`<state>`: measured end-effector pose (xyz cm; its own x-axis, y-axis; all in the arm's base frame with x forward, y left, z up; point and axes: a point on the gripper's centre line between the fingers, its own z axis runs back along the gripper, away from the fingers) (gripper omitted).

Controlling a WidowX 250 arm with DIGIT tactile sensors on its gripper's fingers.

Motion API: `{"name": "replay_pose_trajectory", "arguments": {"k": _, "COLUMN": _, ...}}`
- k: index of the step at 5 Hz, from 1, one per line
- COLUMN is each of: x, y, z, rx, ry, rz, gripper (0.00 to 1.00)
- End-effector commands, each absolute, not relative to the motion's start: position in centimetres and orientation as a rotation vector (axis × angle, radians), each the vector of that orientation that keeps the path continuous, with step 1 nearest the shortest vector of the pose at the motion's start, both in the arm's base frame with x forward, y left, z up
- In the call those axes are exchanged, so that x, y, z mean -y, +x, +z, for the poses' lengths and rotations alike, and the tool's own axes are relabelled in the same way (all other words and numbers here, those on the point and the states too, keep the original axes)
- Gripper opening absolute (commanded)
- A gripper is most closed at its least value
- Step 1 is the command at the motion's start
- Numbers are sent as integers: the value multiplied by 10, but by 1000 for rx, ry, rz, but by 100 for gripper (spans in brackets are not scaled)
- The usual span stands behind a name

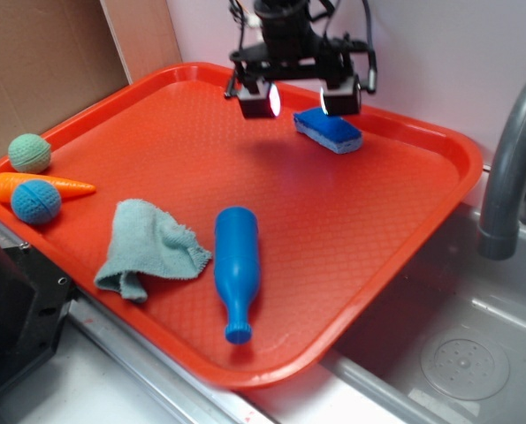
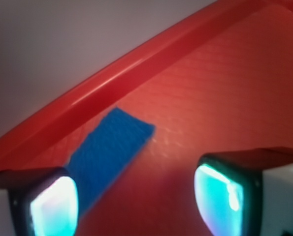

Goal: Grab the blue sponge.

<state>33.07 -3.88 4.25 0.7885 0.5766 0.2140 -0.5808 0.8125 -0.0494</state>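
Nothing grabbed yet: the claw (image 1: 300,99) hangs wide open and empty, just beside the blue sponge (image 1: 328,130), not yet around it.

A red tray (image 1: 404,212) with a textured surface rests partly over a grey sink (image 1: 475,353). A blue bowling-pin-shaped bottle (image 1: 236,269) lies on its side on the tray, neck toward the near rim. Just to its left lies a crumpled light teal cloth (image 1: 148,247). At the tray's left edge, an orange carrot (image 1: 41,185) lies between a green knitted ball (image 1: 29,153) and a blue knitted ball (image 1: 36,201). A grey faucet (image 1: 510,168) stands at the right. Brown cardboard (image 1: 41,62) stands behind the tray's left corner.
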Motion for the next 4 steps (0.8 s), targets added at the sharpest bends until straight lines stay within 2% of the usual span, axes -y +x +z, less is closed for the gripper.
{"name": "replay_pose_trajectory", "arguments": {"k": 1, "x": 33, "y": 362, "z": 27, "rx": 218, "ry": 30, "rz": 677, "gripper": 100}}
{"name": "replay_pose_trajectory", "arguments": {"k": 2, "x": 19, "y": 332, "z": 36, "rx": 84, "ry": 52, "rz": 702, "gripper": 0}}
{"name": "replay_pose_trajectory", "arguments": {"k": 3, "x": 9, "y": 289, "z": 83, "rx": -59, "ry": 2, "rz": 632, "gripper": 0}}
{"name": "replay_pose_trajectory", "arguments": {"k": 4, "x": 2, "y": 256, "z": 133, "rx": -82, "ry": -18, "rz": 566, "gripper": 0}}
